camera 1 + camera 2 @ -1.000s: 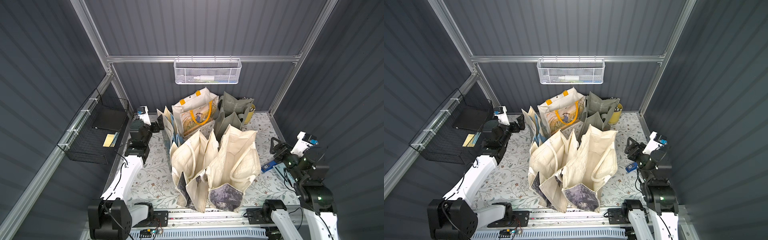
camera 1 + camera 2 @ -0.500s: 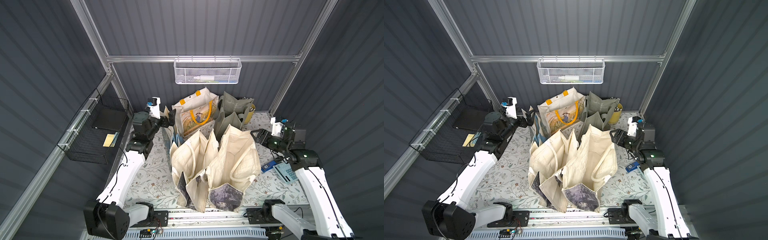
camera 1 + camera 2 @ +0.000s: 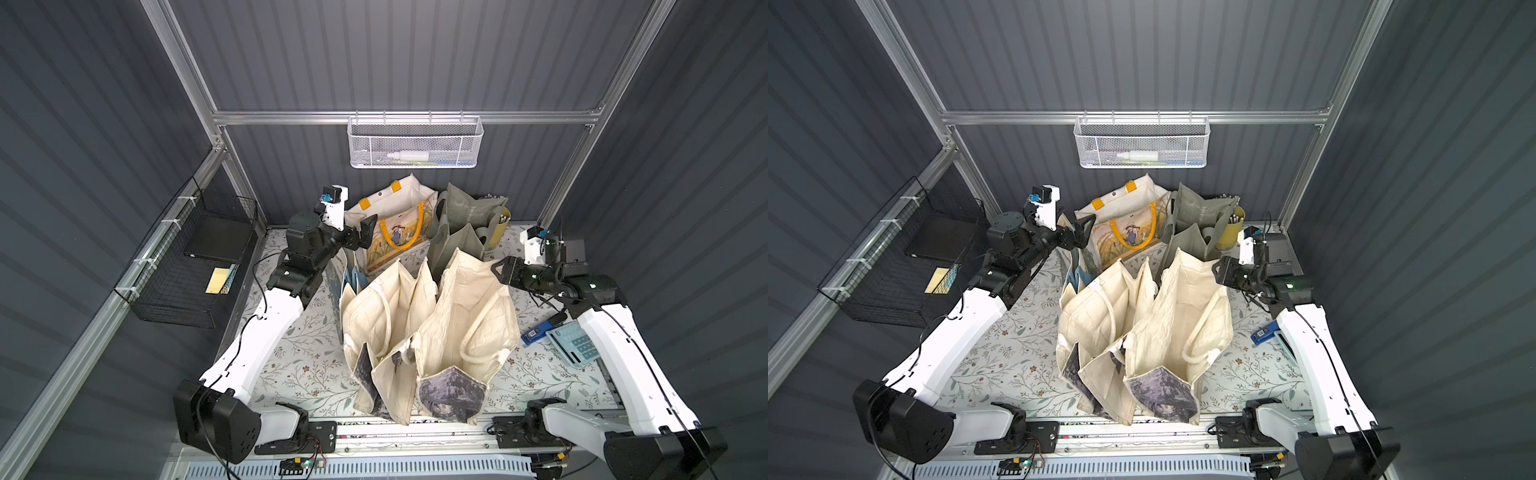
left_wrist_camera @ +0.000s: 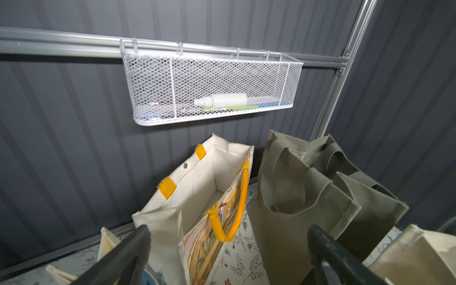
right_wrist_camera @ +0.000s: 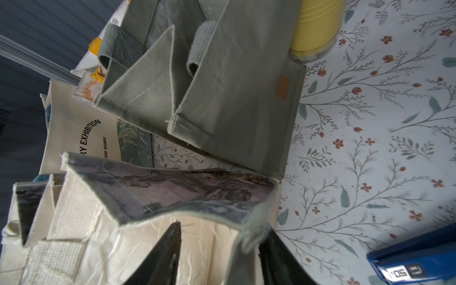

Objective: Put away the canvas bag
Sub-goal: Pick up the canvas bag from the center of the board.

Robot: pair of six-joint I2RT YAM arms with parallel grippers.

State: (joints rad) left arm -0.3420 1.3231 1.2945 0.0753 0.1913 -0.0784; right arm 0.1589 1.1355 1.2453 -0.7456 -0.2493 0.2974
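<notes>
Here we see the right claw (image 5: 222, 229) half open, straddling the rim of the canvas bag (image 3: 469, 316). Our left claw (image 3: 360, 237) gapes wide, empty.

1. The left arm (image 3: 266, 332) rises from its base at the near left. Its white link slants up and away to a bent elbow.
2. The black left forearm (image 3: 309, 249) turns inward toward the middle and is held high.
3. The left end effector (image 3: 360, 236) points roughly level toward the right side. Its jaws stand wide apart. In the left wrist view its dark fingers (image 4: 123, 256) sit far apart.
4. The right arm (image 3: 623, 345) climbs from the near right. Its white link leans away and inward to an elbow.
5. The right forearm (image 3: 540, 276) runs toward the middle.
6. The right end effector (image 3: 500, 270) points left and slightly down, with its jaws partly apart. In the right wrist view a clear gap shows between its fingers (image 5: 167, 251).
</notes>
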